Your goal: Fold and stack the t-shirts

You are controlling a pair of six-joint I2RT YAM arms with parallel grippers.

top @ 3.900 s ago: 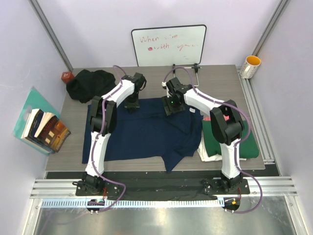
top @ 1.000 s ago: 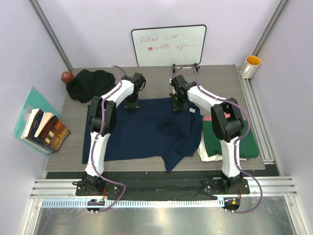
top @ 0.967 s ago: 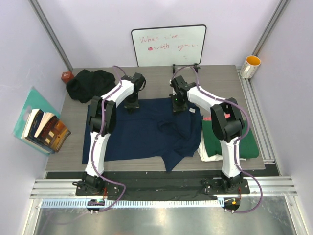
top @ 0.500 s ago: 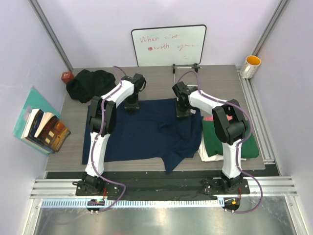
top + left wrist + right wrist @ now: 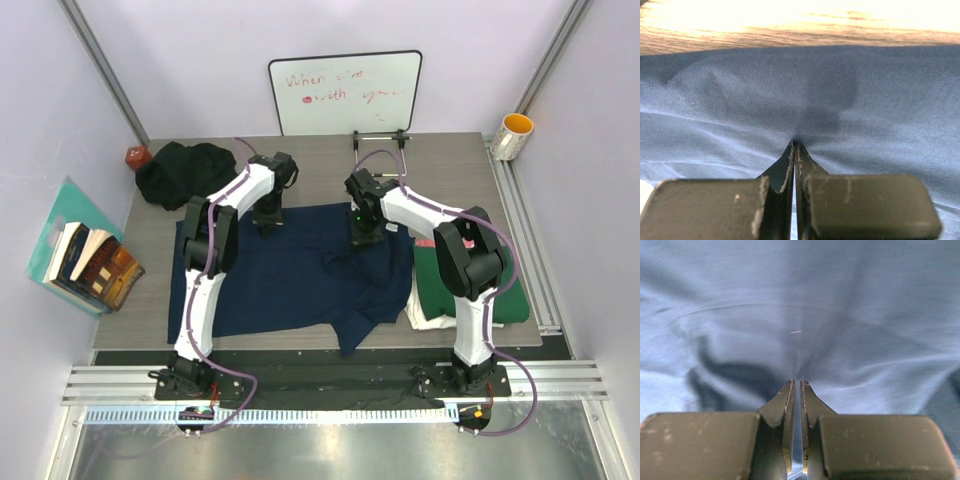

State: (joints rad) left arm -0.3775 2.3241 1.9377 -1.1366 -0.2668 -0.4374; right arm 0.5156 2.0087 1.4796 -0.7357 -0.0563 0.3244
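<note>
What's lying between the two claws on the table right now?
In the top external view, only the far edge of the navy shirt runs between the left claw and the right claw.

Both arms reach forward, left pincer (image 5: pixel 794 150) clamped tight and right pincer (image 5: pixel 796 390) showing a thin gap.

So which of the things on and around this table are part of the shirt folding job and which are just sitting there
Part of the job:
navy t-shirt, spread out
black t-shirt, bunched at the far left corner
green t-shirt, folded on top of a stack
cream-white t-shirt, under it
pink-red t-shirt, only an edge showing

Just lying about:
whiteboard
yellow mug
books
small red object
</note>
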